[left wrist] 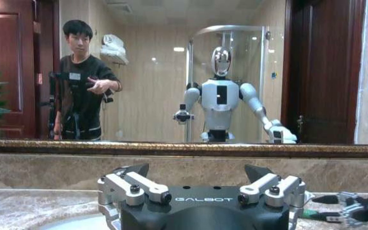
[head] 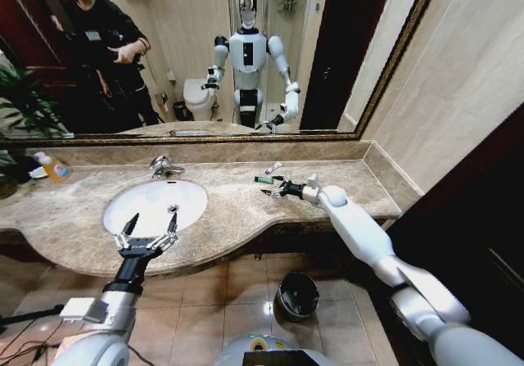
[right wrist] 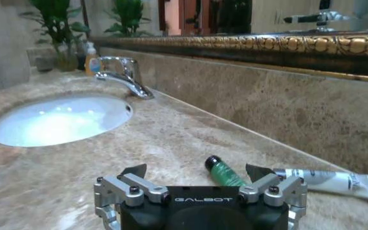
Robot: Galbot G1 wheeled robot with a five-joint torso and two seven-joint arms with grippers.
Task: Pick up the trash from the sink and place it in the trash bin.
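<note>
Right gripper: jaws spread, just short of dark green tube on marble bench
Tube: light, soft, slippery; grip mid-body

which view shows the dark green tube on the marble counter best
The right wrist view: the dark green tube with a black cap lies close up on the marble, just ahead of the open right gripper. The head view shows it as a small green sliver; the left wrist view gives a distant green glimpse.

left gripper jaws spread, arm low; right gripper jaws spread, arm extended forward.
</note>
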